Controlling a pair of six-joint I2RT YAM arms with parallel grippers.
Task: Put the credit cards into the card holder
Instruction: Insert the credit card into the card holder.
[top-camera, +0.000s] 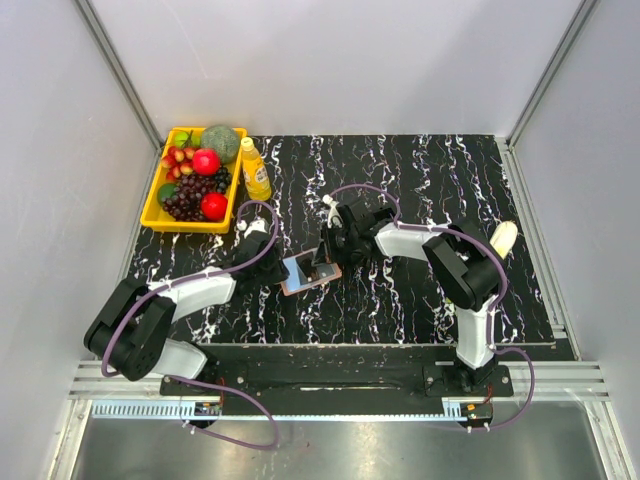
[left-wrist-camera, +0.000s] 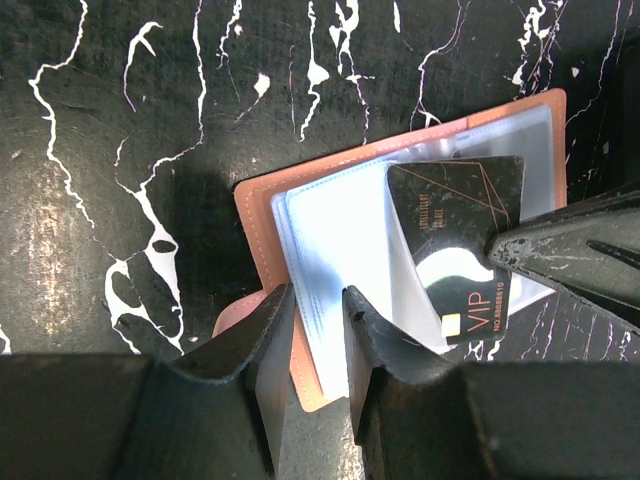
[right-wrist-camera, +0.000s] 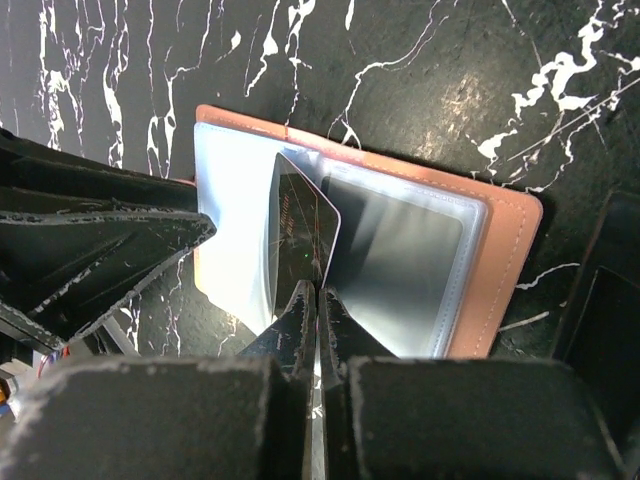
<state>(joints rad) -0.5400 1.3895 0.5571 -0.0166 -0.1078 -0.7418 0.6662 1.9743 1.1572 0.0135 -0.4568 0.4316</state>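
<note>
– Lying open on the black marbled table (top-camera: 400, 300), the card holder (left-wrist-camera: 255, 215) is seen with its clear sleeves upward. Where is the credit card (left-wrist-camera: 455, 215) found?
– It is held on edge over the card holder's middle, between the lifted sleeve leaves and the flat sleeve. The right gripper (right-wrist-camera: 318, 292) is clamped on it.
– And the left gripper (left-wrist-camera: 318, 300)?
– It is open over the card holder's edge. Well apart from the card holder, beyond it to the left, a yellow tray (top-camera: 150, 215) of fruit is set, with a yellow bottle (top-camera: 255, 168) just beside it
</note>
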